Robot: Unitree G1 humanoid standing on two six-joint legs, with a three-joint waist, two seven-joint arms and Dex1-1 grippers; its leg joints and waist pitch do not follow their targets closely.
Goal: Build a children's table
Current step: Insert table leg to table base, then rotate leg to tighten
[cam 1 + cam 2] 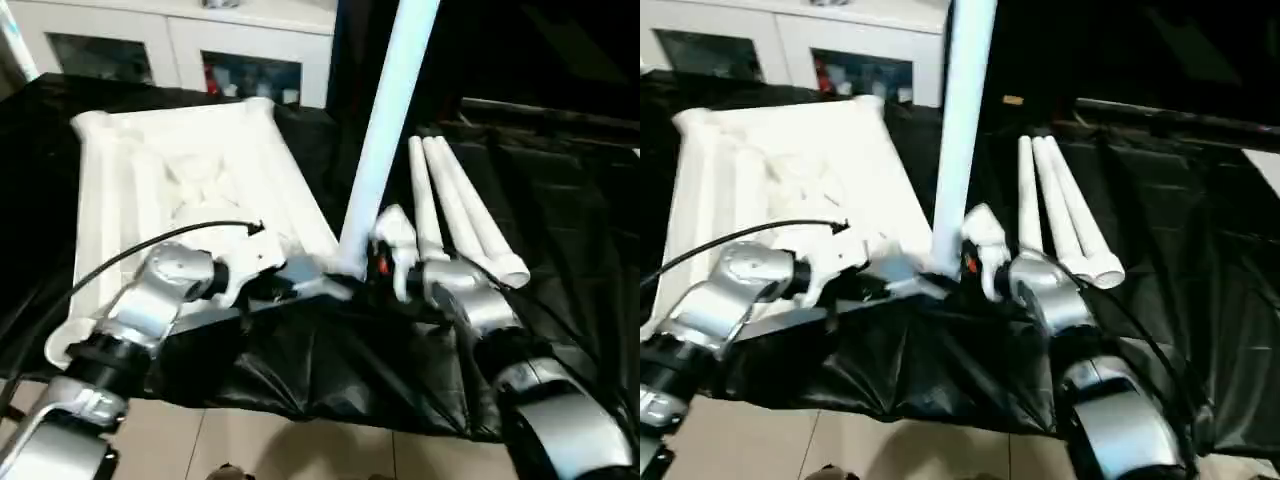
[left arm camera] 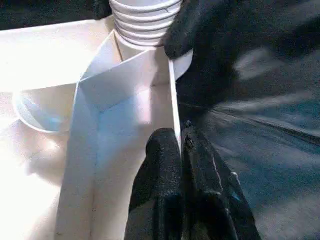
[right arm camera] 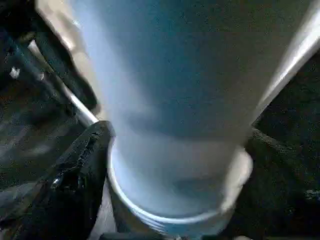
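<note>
Legs: one upright (image 1: 385, 130), three lying (image 1: 455, 215), one tabletop (image 1: 190, 170)

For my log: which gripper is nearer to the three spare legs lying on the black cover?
Right. The right gripper holds the upright leg beside the spare legs; the left gripper clamps the tabletop wall, farther off.

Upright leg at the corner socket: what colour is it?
White, like the upright leg shows best in the left eye view.

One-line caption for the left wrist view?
Left gripper pinches the table top's side wall while the leg's threaded end sits at the corner socket.
</note>
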